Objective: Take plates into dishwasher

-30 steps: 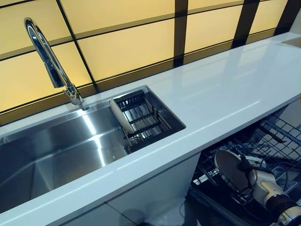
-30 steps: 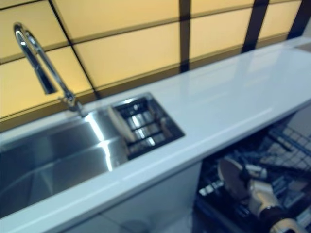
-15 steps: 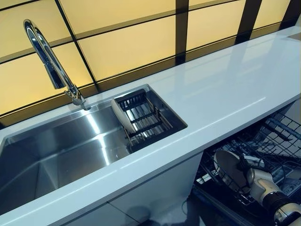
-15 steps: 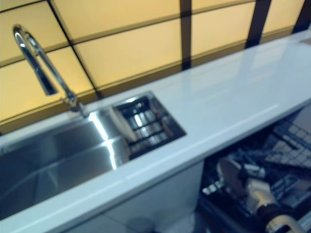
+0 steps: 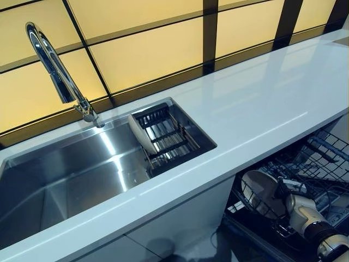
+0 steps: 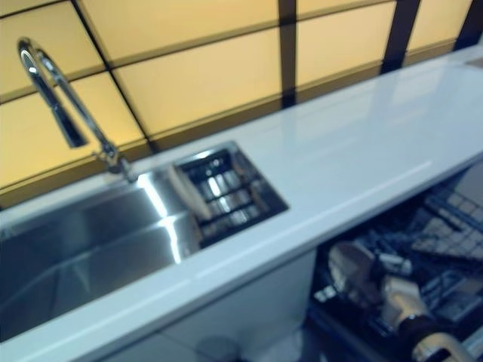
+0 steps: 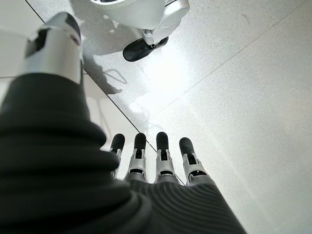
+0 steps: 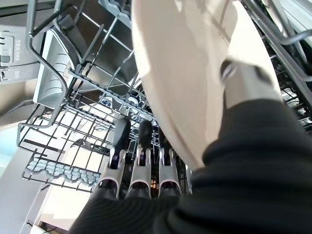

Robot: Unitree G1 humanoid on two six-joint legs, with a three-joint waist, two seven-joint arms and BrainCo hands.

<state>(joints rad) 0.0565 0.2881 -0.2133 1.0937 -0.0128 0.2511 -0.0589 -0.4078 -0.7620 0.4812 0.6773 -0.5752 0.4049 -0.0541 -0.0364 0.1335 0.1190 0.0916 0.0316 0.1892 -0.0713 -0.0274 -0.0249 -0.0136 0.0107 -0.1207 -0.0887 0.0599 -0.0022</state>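
Lower and a little leftward now, our right robot hand (image 5: 297, 206) has carried the plate (image 5: 260, 192) deeper into the dishwasher rack (image 5: 322, 164).

We are letting go of the plate, with thumb on one face and fingers (image 8: 139, 161) behind it, leaving it on edge among the wire tines at the near right, below the white tabletop (image 5: 256, 103). We judge the loading step to be under way: next we should draw the hand away without knocking the plate over. It looks pale cream, round, smooth and plain. Our left robot hand (image 7: 161, 161) hangs idle over the floor (image 7: 243, 87), fingers straight. Farther left, another plate (image 5: 140, 134) leans in the sink's drainer basket (image 5: 169, 136).
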